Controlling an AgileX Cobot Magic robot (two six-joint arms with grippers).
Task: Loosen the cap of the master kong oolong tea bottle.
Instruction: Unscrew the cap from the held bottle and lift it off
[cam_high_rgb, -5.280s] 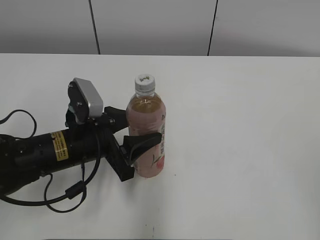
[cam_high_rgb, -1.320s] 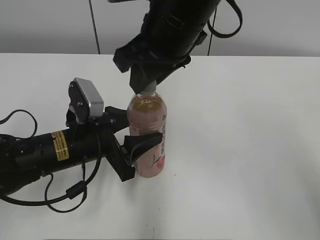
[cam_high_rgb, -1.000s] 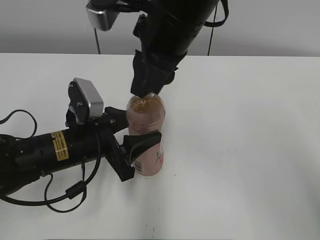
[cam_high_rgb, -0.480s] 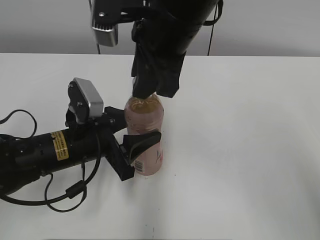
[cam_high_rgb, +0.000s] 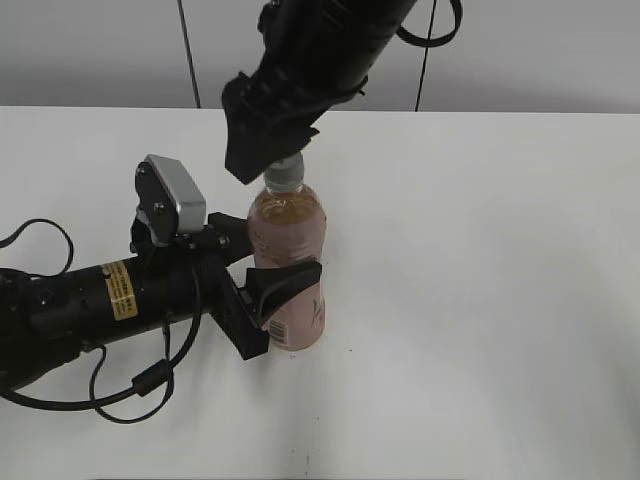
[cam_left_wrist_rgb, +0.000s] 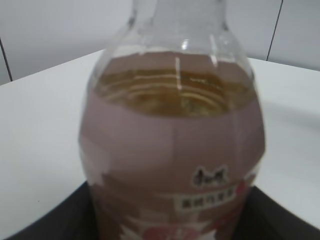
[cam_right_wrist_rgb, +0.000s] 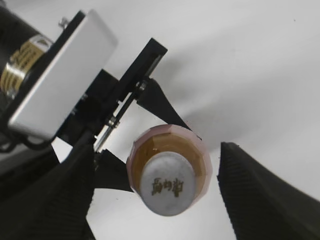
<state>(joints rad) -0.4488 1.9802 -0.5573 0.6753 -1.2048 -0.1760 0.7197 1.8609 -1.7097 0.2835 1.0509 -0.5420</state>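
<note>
The master kong oolong tea bottle (cam_high_rgb: 290, 265) stands upright on the white table, holding pale amber tea and wearing a pink label. It fills the left wrist view (cam_left_wrist_rgb: 172, 150). My left gripper (cam_high_rgb: 262, 258) is shut on the bottle's body from the left, and its dark jaws show low in the left wrist view (cam_left_wrist_rgb: 165, 227). The white cap (cam_high_rgb: 284, 173) sits on the neck. My right gripper (cam_high_rgb: 268, 160) hangs just above the cap. In the right wrist view its jaws (cam_right_wrist_rgb: 157, 147) are open, one on each side of the cap (cam_right_wrist_rgb: 167, 184), and they do not touch it.
The white table (cam_high_rgb: 480, 260) stretches to the right of the bottle and in front of it. A grey wall with dark seams lies behind. The left arm's cable (cam_high_rgb: 130, 385) loops on the table at the front left. The right arm comes down from the top middle.
My right gripper was down over the cap and turning on it. It has now let go and lifted, and the cap shows again. The bottle's label has turned slightly. The left arm has not moved.
</note>
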